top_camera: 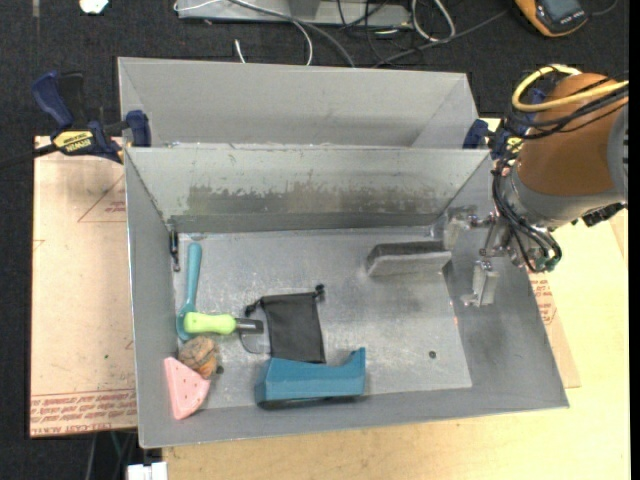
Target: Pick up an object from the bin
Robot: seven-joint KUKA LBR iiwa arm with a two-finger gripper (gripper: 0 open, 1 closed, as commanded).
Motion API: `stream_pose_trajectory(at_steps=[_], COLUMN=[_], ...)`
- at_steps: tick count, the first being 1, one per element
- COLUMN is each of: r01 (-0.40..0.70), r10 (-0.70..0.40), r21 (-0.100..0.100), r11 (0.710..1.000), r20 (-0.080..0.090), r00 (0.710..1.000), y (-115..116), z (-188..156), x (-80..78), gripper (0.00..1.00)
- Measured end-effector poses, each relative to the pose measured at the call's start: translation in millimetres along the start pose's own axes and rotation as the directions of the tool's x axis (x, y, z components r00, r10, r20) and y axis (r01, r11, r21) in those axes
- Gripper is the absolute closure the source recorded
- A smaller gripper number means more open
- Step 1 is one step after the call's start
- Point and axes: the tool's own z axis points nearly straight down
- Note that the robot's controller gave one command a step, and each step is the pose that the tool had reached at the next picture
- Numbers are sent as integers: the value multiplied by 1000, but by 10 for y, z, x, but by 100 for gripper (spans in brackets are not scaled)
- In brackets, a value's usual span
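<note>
Gripper: hangs over bare floor at the right side of the bin; spread or pressed together cannot be told. Likeliest pick: black flat pouch, front-centre, well apart to its left. Advice: descend centred on it, clear of the blue block just beside. Farther left: green-handled tool, pink wedge.

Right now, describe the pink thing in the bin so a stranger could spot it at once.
Look into the grey metal bin and go to its lower left corner in the camera view. The pink thing lies closest to that corner, just below a brown lump. It alone is pink, a flat rounded triangle.
</note>
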Motion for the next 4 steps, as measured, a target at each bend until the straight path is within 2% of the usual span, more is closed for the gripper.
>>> stream_pose_trajectory(at_steps=[1, 2, 3, 4], r01=[2, -25, 47, 231], r10=[-2, 25, -47, -231], r21=[1, 0, 3, 5], r11=[1000, 1000, 999, 973], r20=[6, 5, 14, 19], r00=[1000, 1000, 999, 973], y=[2, 180, 306, 599], z=[-38, -659, -367, 169], x=[-15, -104, -281, -663], gripper=[0, 0, 0, 0])
